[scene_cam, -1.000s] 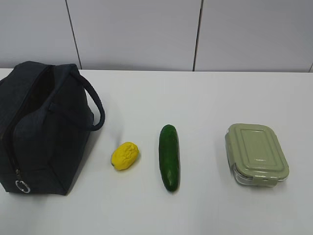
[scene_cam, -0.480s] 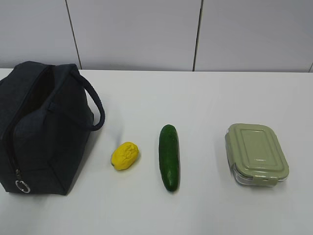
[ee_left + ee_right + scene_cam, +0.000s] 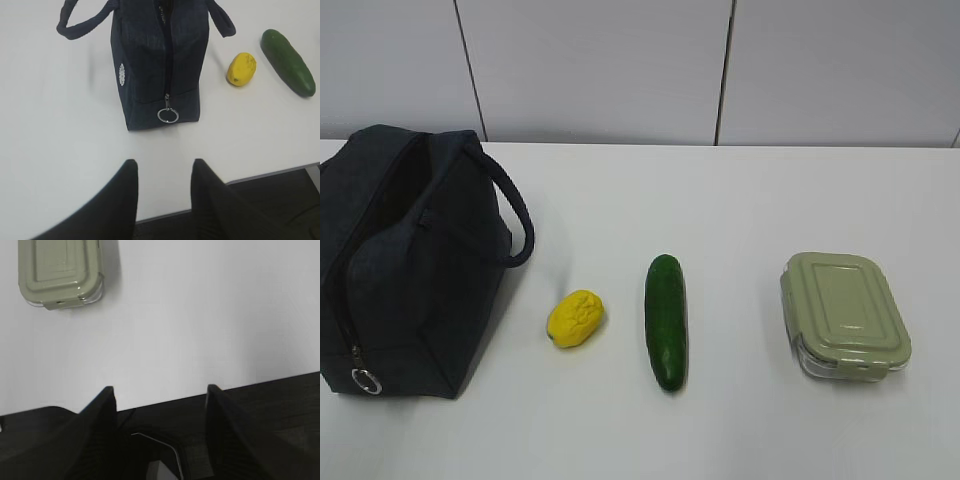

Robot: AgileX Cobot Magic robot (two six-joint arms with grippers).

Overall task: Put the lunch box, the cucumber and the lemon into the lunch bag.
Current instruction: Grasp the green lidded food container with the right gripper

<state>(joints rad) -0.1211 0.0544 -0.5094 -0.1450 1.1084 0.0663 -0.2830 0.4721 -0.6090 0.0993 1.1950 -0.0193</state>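
The navy lunch bag [image 3: 405,260] stands at the left, its zipper ring [image 3: 168,115] facing the front edge. To its right lie the yellow lemon [image 3: 575,318], the dark green cucumber [image 3: 666,320] and the sage-lidded lunch box [image 3: 844,314]. Neither arm shows in the exterior view. My left gripper [image 3: 164,167] hovers open over the table's front edge, short of the bag, with nothing between its fingers. My right gripper [image 3: 161,391] is open and empty at the front edge, well back from the lunch box [image 3: 61,272].
A white table [image 3: 740,200] carries everything, with a grey panelled wall behind. Its front edge [image 3: 270,172] runs just under both grippers. The bag's two loop handles [image 3: 80,22] spread to either side.
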